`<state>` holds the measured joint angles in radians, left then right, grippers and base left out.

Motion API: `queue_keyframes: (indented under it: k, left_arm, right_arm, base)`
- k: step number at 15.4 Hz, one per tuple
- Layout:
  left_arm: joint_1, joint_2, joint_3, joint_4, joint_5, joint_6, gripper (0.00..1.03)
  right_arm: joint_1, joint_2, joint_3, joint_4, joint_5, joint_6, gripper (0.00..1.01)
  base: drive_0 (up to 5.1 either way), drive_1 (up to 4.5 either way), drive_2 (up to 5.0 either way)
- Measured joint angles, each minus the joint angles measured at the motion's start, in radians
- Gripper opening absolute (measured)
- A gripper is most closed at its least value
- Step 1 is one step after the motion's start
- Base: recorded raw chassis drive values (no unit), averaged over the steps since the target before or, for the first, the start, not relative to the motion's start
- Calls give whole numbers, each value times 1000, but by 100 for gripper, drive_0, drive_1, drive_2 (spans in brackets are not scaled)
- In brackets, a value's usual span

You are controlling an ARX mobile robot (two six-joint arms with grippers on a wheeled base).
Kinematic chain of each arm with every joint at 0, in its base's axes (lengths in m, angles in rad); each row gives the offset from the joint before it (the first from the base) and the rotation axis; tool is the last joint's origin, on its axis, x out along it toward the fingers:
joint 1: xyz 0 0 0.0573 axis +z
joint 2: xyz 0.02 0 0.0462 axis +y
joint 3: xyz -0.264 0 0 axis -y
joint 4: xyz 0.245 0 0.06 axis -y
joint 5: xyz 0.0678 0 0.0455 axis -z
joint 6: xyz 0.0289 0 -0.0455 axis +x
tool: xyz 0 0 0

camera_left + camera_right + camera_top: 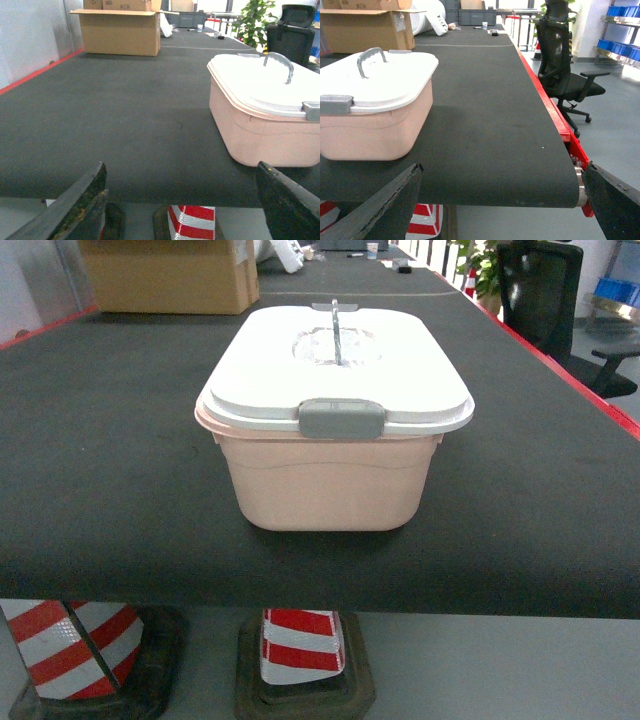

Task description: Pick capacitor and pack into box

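box (330, 485): lid (335, 365) latched shut, so I couldn't see inside
left gripper (182, 210): fingers apart, bases cropped
right gripper (500, 210): same, spread wide

Only the fingers are showing. The left gripper (187, 210) is showing two dark, flat, wedge-shaped fingers (75, 205) at 7 and 5 o'clock, their edges worn and scuffed brownish. The right gripper (495, 205) fingers (385, 205) are looking cleaner, dark and straight-edged.

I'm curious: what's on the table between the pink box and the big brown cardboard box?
Nothing: in the left wrist view, only bare black table lies between the box and cardboard carton.
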<state>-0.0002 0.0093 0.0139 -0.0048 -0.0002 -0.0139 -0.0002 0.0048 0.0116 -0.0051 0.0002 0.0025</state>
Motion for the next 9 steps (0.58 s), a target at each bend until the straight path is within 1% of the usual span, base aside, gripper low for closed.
queue_keyframes:
  k: [1,2,9]
  left_arm:
    - [0,0,0,0,0,1,100]
    - [0,0,0,0,0,1,97]
    - [0,0,0,0,0,3,98]
  right_arm:
    - [0,0,0,0,0,0,98]
    - [0,0,0,0,0,0,98]
    - [0,0,0,0,0,0,98]
  base:
    - [0,0,0]
    - [0,0,0]
    - [0,0,0]
